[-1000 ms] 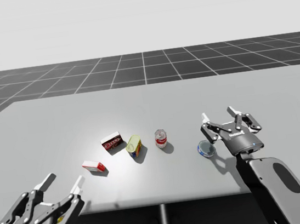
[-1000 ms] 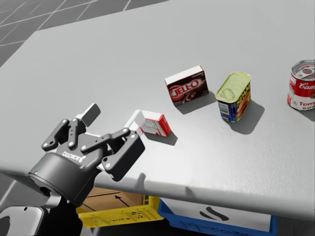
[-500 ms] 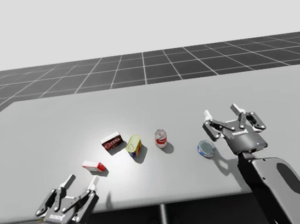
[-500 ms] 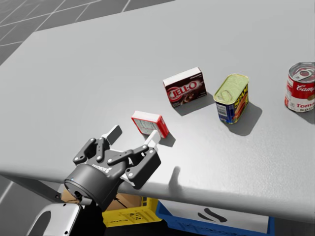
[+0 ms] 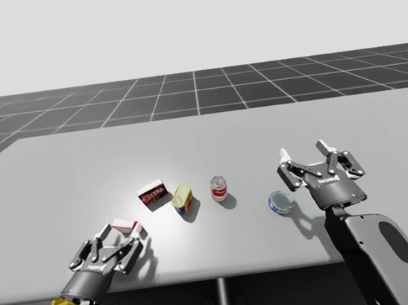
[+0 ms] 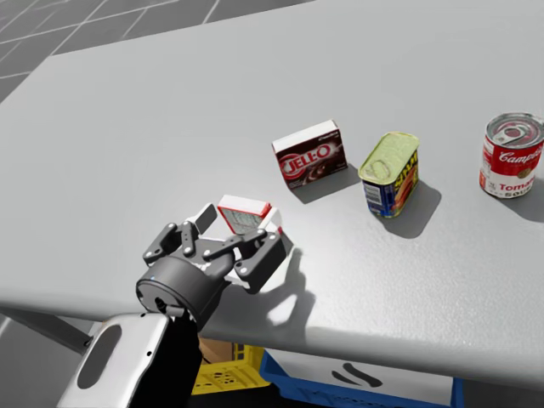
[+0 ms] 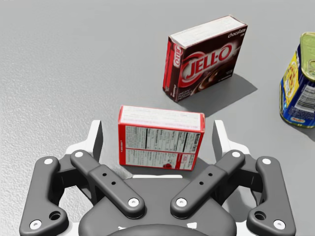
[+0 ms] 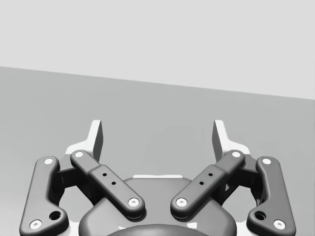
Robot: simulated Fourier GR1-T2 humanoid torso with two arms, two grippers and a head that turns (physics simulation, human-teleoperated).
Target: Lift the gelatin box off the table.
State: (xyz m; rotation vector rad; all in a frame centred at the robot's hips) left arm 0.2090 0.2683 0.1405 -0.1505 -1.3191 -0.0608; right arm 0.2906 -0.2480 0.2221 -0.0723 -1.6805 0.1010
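Gaps flank the red box (image 7: 161,137) inside my spread left claw (image 7: 157,131) in the wrist view; right claw (image 8: 157,131) spread too.

Print covers the small red box (image 7: 160,137) and brown box (image 7: 206,56).

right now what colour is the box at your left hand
The box is red and white; see left wrist view.

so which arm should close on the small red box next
Left. My left pincer is open with the small red box between its fingers; my right pincer is across the table, near the blue tin.
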